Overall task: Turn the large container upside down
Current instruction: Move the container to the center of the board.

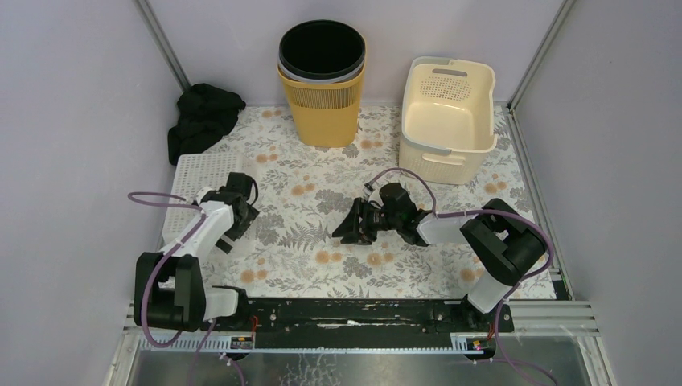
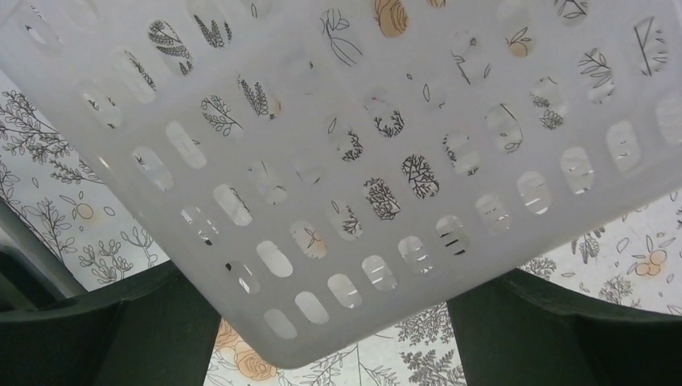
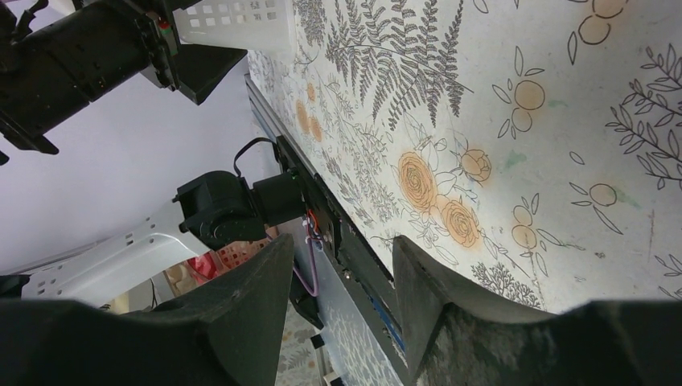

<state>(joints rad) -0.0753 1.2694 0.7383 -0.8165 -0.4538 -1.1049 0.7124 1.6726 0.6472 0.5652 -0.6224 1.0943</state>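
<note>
The small tags [image 1: 244, 342] on the rail by the arm bases are too small for you to read.

Your left gripper [image 1: 239, 207] stands with its jaws spread as wide as they go. In the left wrist view the rounded edge of the white perforated container [image 2: 338, 161] sits in the gap between the two dark fingers [image 2: 112, 330]. Whether either finger touches it cannot be told, and nothing is clamped.

That container [image 1: 191, 181] lies at the left edge of the floral table cover [image 1: 322, 257], just beside the left gripper.

Your right gripper [image 1: 354, 227] is about half open and holds nothing. It is low over the middle of the cover, well apart from the container.

At the back stand a yellow bin [image 1: 322, 104] and a cream basket [image 1: 446, 121].
</note>
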